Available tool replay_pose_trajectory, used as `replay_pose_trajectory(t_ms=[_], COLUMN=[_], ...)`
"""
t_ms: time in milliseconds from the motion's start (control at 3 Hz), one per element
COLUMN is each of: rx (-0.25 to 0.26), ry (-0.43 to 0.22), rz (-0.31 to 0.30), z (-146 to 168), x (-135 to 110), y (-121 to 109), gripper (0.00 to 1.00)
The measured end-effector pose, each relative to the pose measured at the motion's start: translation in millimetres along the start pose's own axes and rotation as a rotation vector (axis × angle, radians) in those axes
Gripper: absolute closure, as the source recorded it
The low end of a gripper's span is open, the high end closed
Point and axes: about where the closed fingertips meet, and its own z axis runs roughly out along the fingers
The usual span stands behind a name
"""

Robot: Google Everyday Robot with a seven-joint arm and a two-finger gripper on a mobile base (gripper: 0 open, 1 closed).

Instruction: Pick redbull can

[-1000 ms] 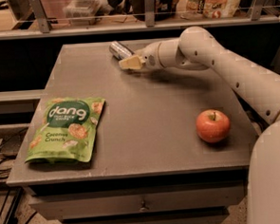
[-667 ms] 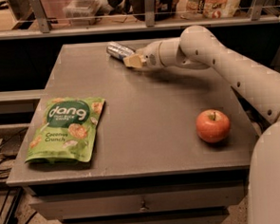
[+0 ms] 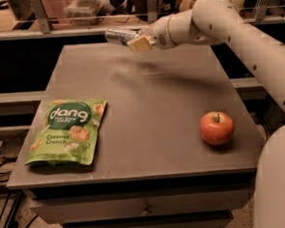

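Note:
The redbull can (image 3: 118, 35) is a slim silver can, held on its side in the air above the far edge of the grey table (image 3: 151, 101). My gripper (image 3: 137, 40) is shut on the can's right end, with cream fingers (image 3: 140, 43) around it. The can's left end sticks out to the left of the gripper. The white arm reaches in from the right side of the view.
A green Dang chips bag (image 3: 67, 131) lies flat at the table's front left. A red apple (image 3: 216, 127) stands at the front right. A shelf rail with items runs behind the table's far edge.
The gripper has lifted the can off the table top and carried it up and slightly back. The bag and apple have not moved.

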Motion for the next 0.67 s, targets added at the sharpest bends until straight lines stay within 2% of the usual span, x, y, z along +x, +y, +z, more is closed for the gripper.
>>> replay_pose_trajectory(t_ms=[333,667], rx=[-0.011,-0.045], ry=[0.04,0.054], rz=[-0.176,-0.182], z=[-45.9,-48.4], x=[-46.1,-45.0], y=[0.1,7.4], gripper=[1.0,1.0])
